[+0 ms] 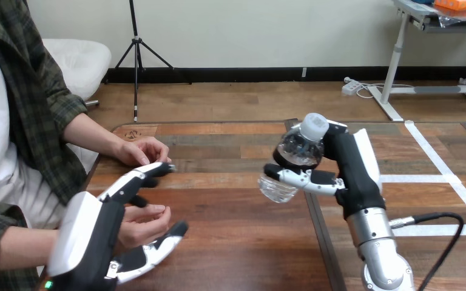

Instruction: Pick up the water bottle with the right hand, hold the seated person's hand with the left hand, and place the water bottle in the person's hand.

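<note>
On the table [236,242], at the left, the left hand [91,236] has its fingers apart and nearly straight; the person's lower hand [144,223] lies between them and the thumb. Further right, the right hand [349,167] is clamped around the bottle [296,159], which is tilted above the table.

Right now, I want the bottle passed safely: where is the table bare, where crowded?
Bare: the brown wooden table's middle, between the clear plastic water bottle in the right hand and the left hand. Crowded: the left edge, with the person's nearer hand beside that hand and their farther hand behind.
</note>
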`<state>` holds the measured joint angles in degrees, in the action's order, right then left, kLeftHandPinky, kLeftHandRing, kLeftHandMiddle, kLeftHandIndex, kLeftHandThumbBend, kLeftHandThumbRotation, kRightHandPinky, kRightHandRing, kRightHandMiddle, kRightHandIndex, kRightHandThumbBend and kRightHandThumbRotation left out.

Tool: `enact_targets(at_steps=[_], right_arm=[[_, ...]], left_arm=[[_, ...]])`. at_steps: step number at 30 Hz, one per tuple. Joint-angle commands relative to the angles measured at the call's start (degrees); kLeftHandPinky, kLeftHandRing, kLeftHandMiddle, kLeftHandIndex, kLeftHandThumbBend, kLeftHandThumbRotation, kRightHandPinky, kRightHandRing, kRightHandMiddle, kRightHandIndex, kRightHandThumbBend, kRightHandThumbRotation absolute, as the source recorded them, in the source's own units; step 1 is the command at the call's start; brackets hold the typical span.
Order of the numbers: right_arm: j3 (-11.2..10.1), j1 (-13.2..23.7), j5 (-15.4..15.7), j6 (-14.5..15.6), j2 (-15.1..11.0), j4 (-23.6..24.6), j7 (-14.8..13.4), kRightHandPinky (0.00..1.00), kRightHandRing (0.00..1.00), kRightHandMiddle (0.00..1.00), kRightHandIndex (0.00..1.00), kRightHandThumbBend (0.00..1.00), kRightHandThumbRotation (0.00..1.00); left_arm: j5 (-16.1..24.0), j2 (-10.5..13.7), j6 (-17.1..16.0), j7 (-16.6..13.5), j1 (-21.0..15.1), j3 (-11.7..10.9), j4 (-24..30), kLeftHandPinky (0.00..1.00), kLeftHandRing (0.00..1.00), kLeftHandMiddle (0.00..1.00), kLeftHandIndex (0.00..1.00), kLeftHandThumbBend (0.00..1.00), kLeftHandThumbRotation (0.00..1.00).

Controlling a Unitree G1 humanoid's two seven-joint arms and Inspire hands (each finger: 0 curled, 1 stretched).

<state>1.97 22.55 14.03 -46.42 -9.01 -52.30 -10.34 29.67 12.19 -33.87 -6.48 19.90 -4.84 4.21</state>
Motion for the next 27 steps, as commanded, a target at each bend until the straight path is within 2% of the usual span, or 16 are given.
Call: enact_targets(at_steps=[1, 10, 13, 15, 20, 27], right_arm=[[0.1, 1.6, -1.2, -1.7, 0.4, 6.3, 0.7, 0.33, 0.38, 0.45, 0.46, 0.74, 0.0], [0.3, 0.0, -1.8, -1.2, 0.6, 9.6, 2.9, 0.33, 0.38, 0.44, 0.45, 0.74, 0.0], [0.3, -0.6, -1.5, -0.9, 0.5, 10.8, 3.3, 0.33, 0.38, 0.44, 0.44, 0.74, 0.0], [0.3, -0.9, -1.6, -0.8, 0.5, 11.4, 3.7, 0.33, 0.38, 0.43, 0.44, 0.74, 0.0], [0.3, -1.5, -1.8, -1.0, 0.3, 12.5, 4.5, 0.33, 0.38, 0.43, 0.44, 0.74, 0.0], [0.2, -2.4, -3.0, -0.4, 0.3, 13.9, 6.4, 0.35, 0.39, 0.44, 0.44, 0.74, 0.0]], left_arm=[[4.3, 2.1, 3.8, -1.2, 0.0, -2.6, 5.9, 0.63, 0.77, 0.81, 0.8, 0.66, 0.09], [11.1, 4.2, 9.6, -2.1, 1.5, -5.1, 9.5, 0.66, 0.8, 0.83, 0.83, 0.73, 0.15], [13.9, 5.0, 11.1, -3.4, 1.7, -5.6, 10.1, 0.69, 0.81, 0.84, 0.83, 0.76, 0.16], [16.6, 5.6, 12.1, -5.2, 1.5, -6.0, 9.7, 0.69, 0.81, 0.84, 0.83, 0.78, 0.17], [22.8, 6.6, 15.8, -8.3, 1.4, -6.1, 9.7, 0.71, 0.81, 0.84, 0.83, 0.83, 0.17], [29.3, 7.6, 22.0, -8.8, 1.6, -5.2, 10.6, 0.76, 0.85, 0.86, 0.83, 0.88, 0.17]])
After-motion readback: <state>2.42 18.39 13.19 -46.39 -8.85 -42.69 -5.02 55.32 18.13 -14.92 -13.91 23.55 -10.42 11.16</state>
